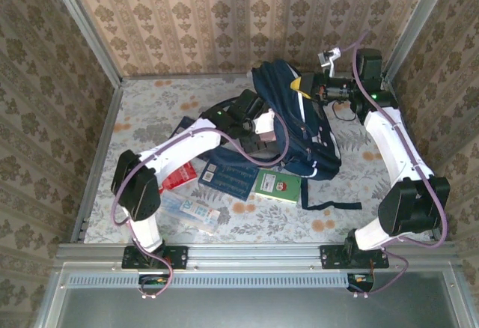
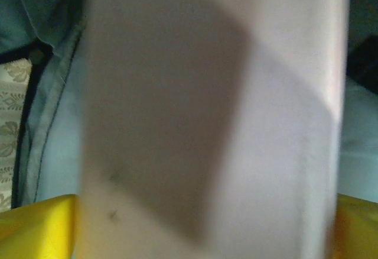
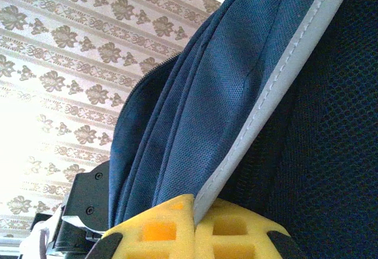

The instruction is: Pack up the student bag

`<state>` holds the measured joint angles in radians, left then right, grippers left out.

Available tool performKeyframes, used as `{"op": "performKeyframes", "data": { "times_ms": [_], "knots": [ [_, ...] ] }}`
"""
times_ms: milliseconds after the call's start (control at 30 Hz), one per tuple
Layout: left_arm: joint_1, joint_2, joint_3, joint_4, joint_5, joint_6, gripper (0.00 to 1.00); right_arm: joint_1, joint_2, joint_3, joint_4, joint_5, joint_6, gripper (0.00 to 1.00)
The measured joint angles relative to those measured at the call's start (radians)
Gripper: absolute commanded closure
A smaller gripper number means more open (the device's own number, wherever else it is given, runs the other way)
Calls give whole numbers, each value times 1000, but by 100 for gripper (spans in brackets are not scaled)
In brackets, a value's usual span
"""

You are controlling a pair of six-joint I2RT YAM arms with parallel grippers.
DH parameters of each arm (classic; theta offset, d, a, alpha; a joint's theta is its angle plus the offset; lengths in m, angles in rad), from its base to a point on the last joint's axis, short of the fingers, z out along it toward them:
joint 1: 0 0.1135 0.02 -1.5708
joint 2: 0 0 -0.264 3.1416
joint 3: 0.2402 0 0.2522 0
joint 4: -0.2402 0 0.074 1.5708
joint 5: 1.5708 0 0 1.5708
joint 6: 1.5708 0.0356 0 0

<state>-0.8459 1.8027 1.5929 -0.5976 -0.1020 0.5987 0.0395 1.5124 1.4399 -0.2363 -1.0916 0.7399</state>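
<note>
The student bag (image 1: 303,129), a large navy backpack, stands tilted at the table's middle right. My right gripper (image 1: 308,86) is shut on the white-trimmed edge at its top and holds it up. In the right wrist view the yellow pads (image 3: 155,235) meet on that white stripe (image 3: 283,87) of the bag (image 3: 195,111). My left gripper (image 1: 253,123) is at the bag's left side with a white flat object (image 1: 264,123) in front of it. In the left wrist view this white object (image 2: 207,123) spans the gap between the wide-apart yellow fingers (image 2: 35,229); bag fabric (image 2: 53,135) lies behind.
On the table in front of the bag lie a green book (image 1: 278,186), a dark blue book (image 1: 232,177), a red item (image 1: 179,174) and a pale blue packet (image 1: 193,210). A loose dark strap (image 1: 329,207) trails toward the near edge. Patterned walls enclose the table.
</note>
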Motion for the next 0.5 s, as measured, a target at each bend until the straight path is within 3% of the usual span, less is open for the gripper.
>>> {"op": "performKeyframes", "data": {
  "times_ms": [267, 500],
  "knots": [
    [-5, 30, 11, 48, -11, -21, 0, -1, -1, -11, 1, 45, -8, 100],
    [10, -70, -111, 82, -18, -106, 0, -43, -50, -66, 9, 118, -5, 100]
  ]
}}
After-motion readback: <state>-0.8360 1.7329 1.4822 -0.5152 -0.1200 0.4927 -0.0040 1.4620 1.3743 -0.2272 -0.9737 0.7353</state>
